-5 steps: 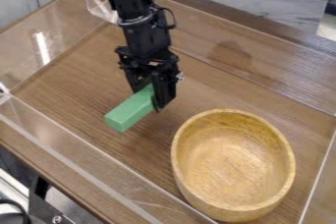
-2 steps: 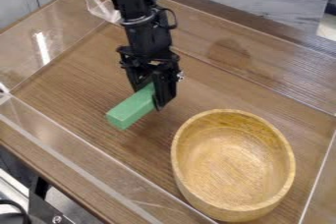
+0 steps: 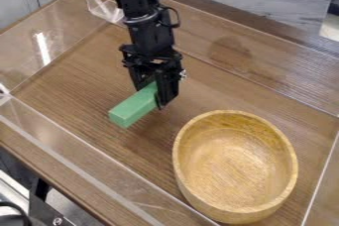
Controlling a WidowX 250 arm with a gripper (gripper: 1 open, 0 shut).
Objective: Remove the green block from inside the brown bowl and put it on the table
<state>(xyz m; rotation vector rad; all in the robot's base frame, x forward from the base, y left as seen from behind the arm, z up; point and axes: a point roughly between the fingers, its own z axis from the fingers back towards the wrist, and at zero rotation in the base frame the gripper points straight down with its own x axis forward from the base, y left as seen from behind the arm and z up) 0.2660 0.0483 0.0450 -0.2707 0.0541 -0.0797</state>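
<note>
While the wooden bowl sat with nothing in it at the near right, its thick rim unmoved since a second earlier, the green block was already outside it, to the bowl's left over the wood-grain bench; whether its underside touched the surface or hung just above could not be told. Farther back, the fingers were pinching the block's far end; the near end stuck out toward the camera, angled down to the left. Behind them, the black arm reached in from the far side.

Little had changed over the last second; the block had shifted only very slightly, and the grip looked the same. For the task, that suggested the removal was done and only the placing remained; the next move seemed to call for settling the block flat, then letting go, since an early release might have tipped it.
</note>
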